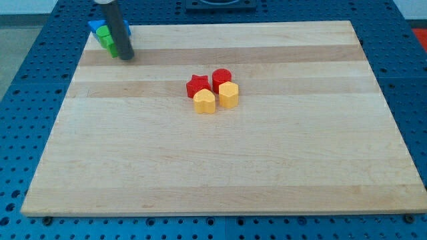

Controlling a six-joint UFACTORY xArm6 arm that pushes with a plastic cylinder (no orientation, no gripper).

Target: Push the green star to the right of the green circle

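Observation:
My tip (127, 57) rests on the board near the view's top left corner. Right behind the rod, on its left side, sits a tight cluster of green and blue blocks. One green block (102, 33) is at the back and another green block (109, 46) is in front of it, touching the rod's left side. The rod hides part of them, so I cannot tell which is the star and which the circle. A blue block (95, 25) lies behind the greens, and a sliver of another blue block (127, 30) shows to the rod's right.
A red star (196, 85), a red cylinder (221, 77), a yellow block (205, 102) and a yellow hexagon (229, 95) sit bunched together near the board's middle. The wooden board (213, 167) lies on a blue perforated table.

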